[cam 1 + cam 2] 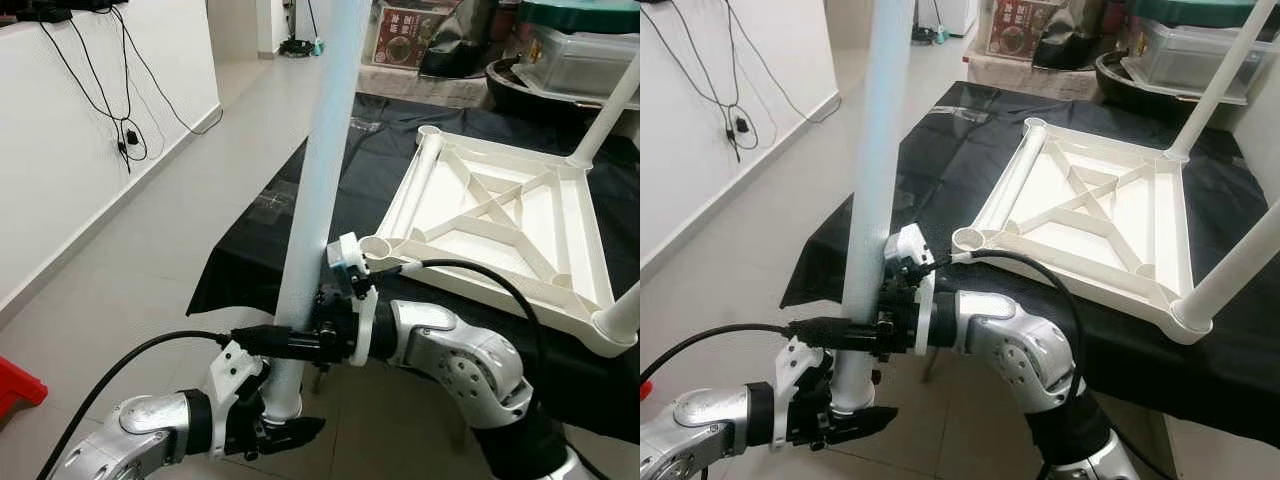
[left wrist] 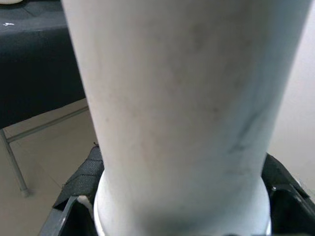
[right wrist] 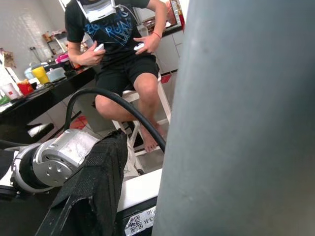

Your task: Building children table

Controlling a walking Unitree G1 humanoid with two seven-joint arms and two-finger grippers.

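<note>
Left gripper (image 1: 285, 432): nearest the camera, at 7 o'clock in the head views. Its black fingers (image 2: 81, 179) are clamped on the flared lower end of the table leg (image 1: 320, 200).
Right gripper (image 1: 300, 343): just above the left one, reaching across from the right arm. Its fingers are closed around the same leg partway up the tube.
Table leg: a long white tube held near upright, leaning slightly toward 1 o'clock, its top running out of frame at 12 o'clock. It hangs in front of the counter edge and touches no socket.
Counter (image 1: 260, 240): covered in black cloth, extending from centre toward 2 o'clock.
Table top (image 1: 500, 225): white, lying upside down on the counter at 2 o'clock, cross-ribs up.
Open socket (image 1: 376, 246): the near corner, empty, just beside the right wrist. A second empty socket sits at the far-left corner.
Fitted legs (image 1: 1225, 275): two legs already stand in the right-hand corners.
Person (image 3: 123, 54): seated on a stool behind the robot, seen in the right wrist view.
Step in hand: judged to be carrying the third leg to the table top.
Next move: calls for bringing one end of the leg over the near socket, aligning it with the bore and pressing it in.
</note>
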